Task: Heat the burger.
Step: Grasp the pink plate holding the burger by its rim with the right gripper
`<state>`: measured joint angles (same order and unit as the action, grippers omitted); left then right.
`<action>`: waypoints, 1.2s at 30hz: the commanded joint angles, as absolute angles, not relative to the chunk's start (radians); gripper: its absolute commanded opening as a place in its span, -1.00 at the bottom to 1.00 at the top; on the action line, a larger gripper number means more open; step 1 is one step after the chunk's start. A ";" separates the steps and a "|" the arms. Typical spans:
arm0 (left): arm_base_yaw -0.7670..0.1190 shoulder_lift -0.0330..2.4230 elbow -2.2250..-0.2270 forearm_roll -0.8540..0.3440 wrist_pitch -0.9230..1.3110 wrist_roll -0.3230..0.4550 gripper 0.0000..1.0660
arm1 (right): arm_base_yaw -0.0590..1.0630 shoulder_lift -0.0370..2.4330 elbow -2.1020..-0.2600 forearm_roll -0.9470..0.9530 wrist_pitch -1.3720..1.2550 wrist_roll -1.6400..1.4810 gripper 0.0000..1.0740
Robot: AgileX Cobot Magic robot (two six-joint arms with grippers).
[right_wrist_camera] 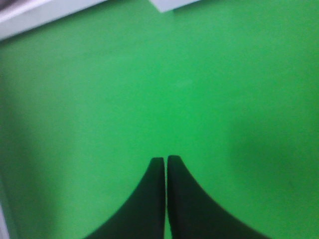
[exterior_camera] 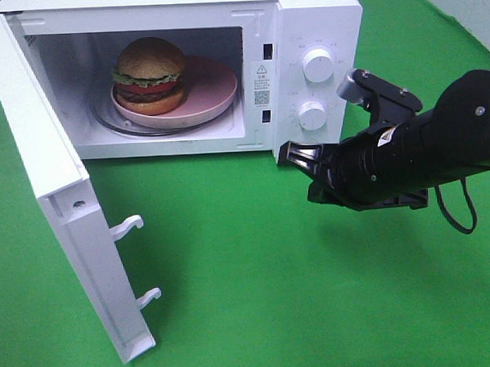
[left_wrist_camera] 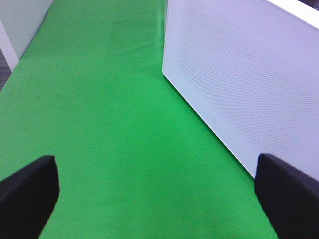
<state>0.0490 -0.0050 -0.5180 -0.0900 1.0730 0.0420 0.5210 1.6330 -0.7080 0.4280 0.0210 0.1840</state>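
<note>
Upper left of frame — burger [exterior_camera: 150, 74] on pink plate [exterior_camera: 214, 94] inside open microwave [exterior_camera: 320, 20]. Mid-right, right pincer [exterior_camera: 292, 156] clenched above green surface [exterior_camera: 265, 295]; left pincer [left_wrist_camera: 157, 191] released wide near microwave door [left_wrist_camera: 239, 74].

— How's the light?
— Bright and even, from overhead. The green mat [exterior_camera: 256, 272] looks saturated. The microwave [exterior_camera: 312, 20] nearly washes out on its white top, and its cavity is dimmer.
— Shadows?
— Only soft, faint patches on the mat.
— Focus?
— The high view is crisp. The wrist views are soft, with the right gripper [right_wrist_camera: 165, 160] and left gripper [left_wrist_camera: 155, 169] as blurred dark shapes.
</note>
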 commanded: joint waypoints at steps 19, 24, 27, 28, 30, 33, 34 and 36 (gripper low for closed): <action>0.053 -0.010 -0.515 -0.088 1.069 0.039 0.88 | 0.517 1.594 -0.922 0.121 0.657 -0.605 -0.93; 0.053 -0.010 -0.515 -0.088 1.069 0.039 0.88 | 0.517 1.594 -0.965 0.050 0.711 -0.980 -0.90; 0.053 -0.010 -0.515 -0.088 1.069 0.039 0.88 | 0.517 1.594 -0.974 0.032 0.709 -1.118 -0.88; 0.053 -0.010 -0.515 -0.088 1.069 0.039 0.88 | 0.517 1.594 -0.981 0.009 0.704 -1.205 -0.84; 0.053 -0.010 -0.515 -0.088 1.069 0.039 0.88 | 0.517 1.594 -0.988 -0.009 0.693 -1.243 -0.77; 0.053 -0.010 -0.515 -0.088 1.069 0.039 0.88 | 0.517 1.594 -0.988 -0.052 0.669 -1.260 -0.53; 0.053 -0.010 -0.515 -0.088 1.069 0.039 0.88 | 0.517 1.594 -0.988 -0.052 0.669 -1.260 -0.53; 0.053 -0.010 -0.515 -0.088 1.069 0.039 0.88 | 0.517 1.594 -0.988 -0.060 0.635 -1.261 -0.31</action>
